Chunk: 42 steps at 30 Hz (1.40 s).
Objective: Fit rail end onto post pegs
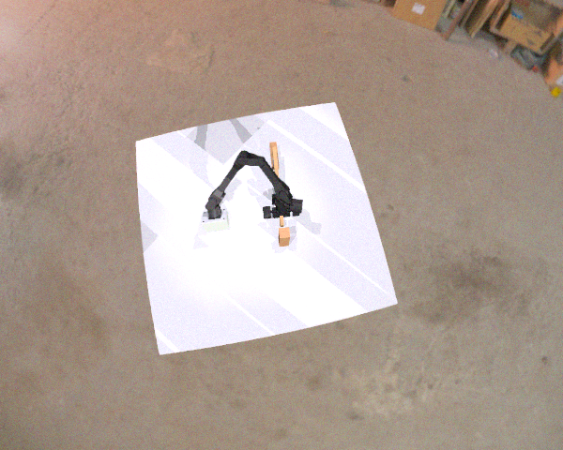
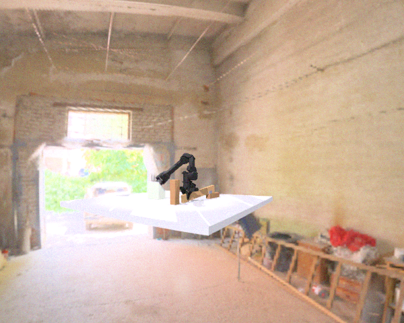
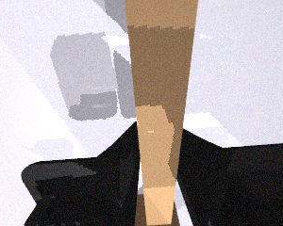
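Observation:
The long light-brown rail [image 1: 274, 156] [image 2: 206, 190] [image 3: 160, 71] slopes down from its far end, at the low footboard block [image 2: 213, 195], to its near end at or close to the table. My gripper [image 2: 188, 197] [image 3: 150, 124] is shut on the rail near that near end, with a black finger on each side. The short upright post [image 1: 284, 236] [image 2: 174, 192] stands just beyond the near end, with a small gap showing between them. In the wrist view the post is mostly hidden behind the rail. The pegs and the rail's holes cannot be made out.
The white table [image 1: 252, 291] [image 2: 195, 222] carries the arm's pale base block [image 1: 216, 223] [image 2: 155, 191], to the left of the rail in the top view. The arm arches over from this base. Shadows lie across the table.

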{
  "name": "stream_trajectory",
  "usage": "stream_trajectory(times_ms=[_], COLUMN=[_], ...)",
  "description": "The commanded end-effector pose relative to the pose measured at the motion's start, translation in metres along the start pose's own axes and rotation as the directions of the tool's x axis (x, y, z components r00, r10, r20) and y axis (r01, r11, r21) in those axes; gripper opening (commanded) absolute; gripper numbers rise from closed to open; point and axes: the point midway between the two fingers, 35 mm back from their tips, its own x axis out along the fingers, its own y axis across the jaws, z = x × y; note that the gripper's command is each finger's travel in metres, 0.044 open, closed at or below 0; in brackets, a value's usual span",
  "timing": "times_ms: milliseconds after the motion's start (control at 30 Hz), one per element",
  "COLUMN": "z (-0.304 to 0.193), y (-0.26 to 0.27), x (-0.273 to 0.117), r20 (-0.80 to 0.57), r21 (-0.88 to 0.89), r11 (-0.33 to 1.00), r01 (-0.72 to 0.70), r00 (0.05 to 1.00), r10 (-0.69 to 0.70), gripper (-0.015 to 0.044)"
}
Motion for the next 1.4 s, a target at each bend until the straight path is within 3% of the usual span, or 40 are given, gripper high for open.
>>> stream_trajectory(times_ms=[0, 1367], z=[0.000, 0.000], y=[0.000, -0.004], x=[0.000, -0.019], r20=[0.003, 0.002], r21=[0.002, 0.002], r11=[1.000, 1.000], r01=[0.001, 0.001], r00=[1.000, 1.000], r10=[-0.001, -0.001], gripper=[0.0000, 0.0000])
